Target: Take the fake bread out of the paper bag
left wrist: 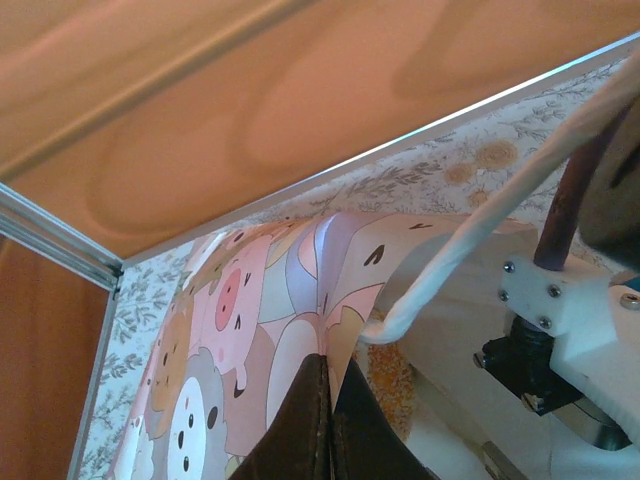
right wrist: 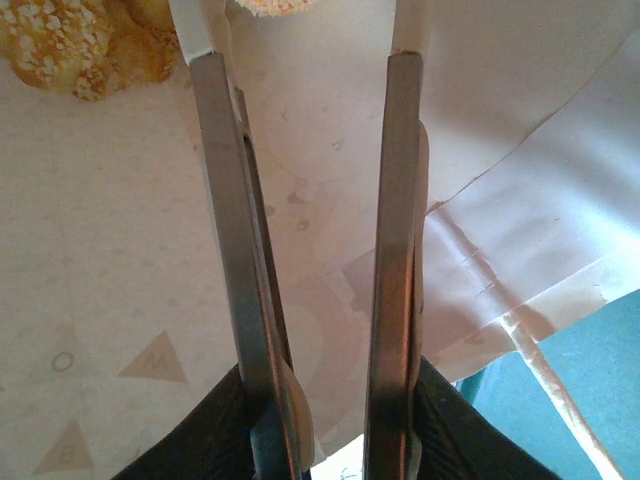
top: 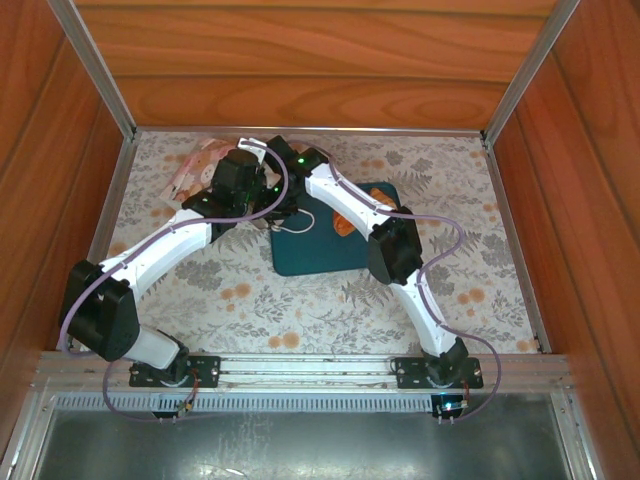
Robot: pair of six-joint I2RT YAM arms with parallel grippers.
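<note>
1. My left gripper [left wrist: 327, 375] has its jaws pressed together on the edge of the paper bag [left wrist: 250, 310]. The bag is white inside and has cartoon pigs and other animals in soft colours on the outside. The jaws hold that edge up
2. My right gripper [right wrist: 300, 60] is down inside the bag, with white paper all around it. Its two long fingers stand apart with a gap between them
3. Right at the tips of those fingers is a piece of the fake bread [right wrist: 265, 5], a golden-orange toy bun with a crumbly top. It is in the gap, but I cannot tell if the fingers press on it or are only just beside it
4. Another golden bun [right wrist: 60, 45] lies near it in the bag, off to the side of my fingers
5. A thin white loop handle [left wrist: 450, 265] of the bag hangs just beside my left jaws
6. A dark teal flat tray [top: 310, 255] lies under the mouth of the bag. From above, one orange pastry [top: 343, 222] sits on it, out of the bag
7. I think the step in hand is grabbing a bun inside the bag, so the job is only partly done
8. Next, I think my right fingers must squeeze the bun gently and pull straight back out of the mouth. My left jaws should hold the edge firm, and the paper and the handle must not get caught
</note>
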